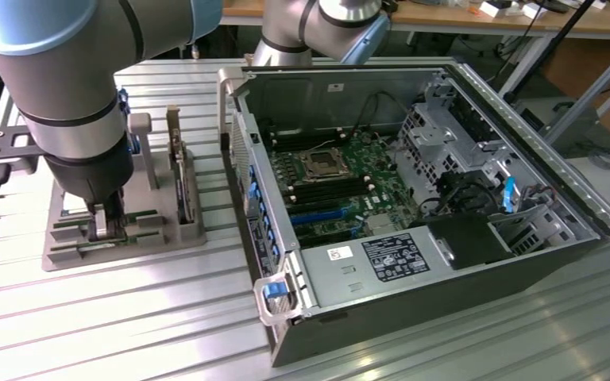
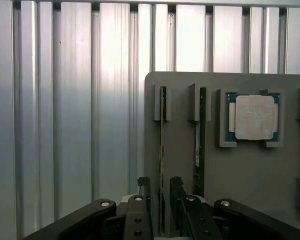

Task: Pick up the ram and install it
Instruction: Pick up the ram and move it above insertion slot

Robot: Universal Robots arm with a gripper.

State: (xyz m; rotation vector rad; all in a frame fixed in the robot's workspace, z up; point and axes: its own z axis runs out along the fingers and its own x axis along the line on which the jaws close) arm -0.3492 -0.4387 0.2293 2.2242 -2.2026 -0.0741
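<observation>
The ram (image 2: pixel 162 130) is a thin green stick standing on edge in a slot of the grey holder (image 2: pixel 240 170). My gripper (image 2: pixel 160 182) is open, with one dark finger on each side of the middle of the stick. A narrow gap shows on both sides. In the exterior view the gripper (image 1: pixel 106 230) reaches straight down into the holder (image 1: pixel 167 238) at that view's left. A second stick (image 2: pixel 202 130) stands in the neighbouring slot.
A square silver processor chip (image 2: pixel 255 117) lies in a pocket of the holder. A taller green card (image 1: pixel 183 186) stands upright on it. The open computer case (image 1: pixel 432 262) with its motherboard (image 1: pixel 337 186) lies at the exterior view's right on the ribbed metal table (image 1: pixel 125 317).
</observation>
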